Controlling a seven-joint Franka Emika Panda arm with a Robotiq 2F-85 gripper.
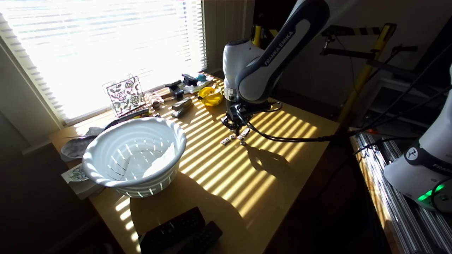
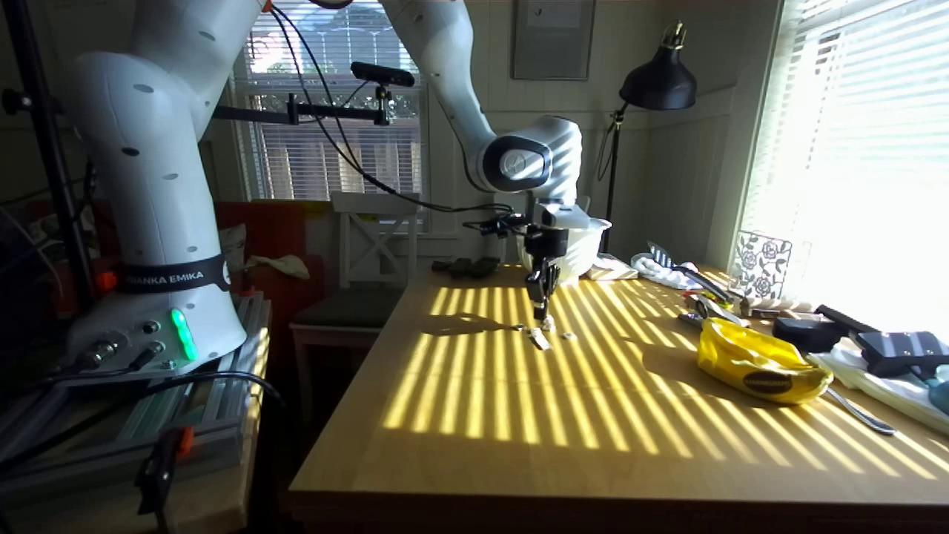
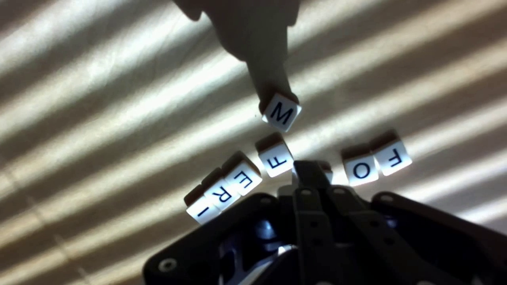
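Several letter tiles [image 3: 242, 177] lie well apart from the white basket [image 1: 182, 137]. Gripper [image 3: 315, 178], also clear of the basket, has jaws together over a mostly hidden tile [image 3: 329, 176]. Tiles look light, stiff, perhaps slick; likely best pinched across opposite sides.

Eight tiles [image 3: 276, 159], one basket [image 1: 152, 185], one lamp [image 2: 658, 80]

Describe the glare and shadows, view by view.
In both exterior views, a window glares white and striped sunlight crosses the table; in an exterior view, the basket casts a broad shadow; in the wrist view, a shadow reaches a letter tile and the gripper looks nearly black.
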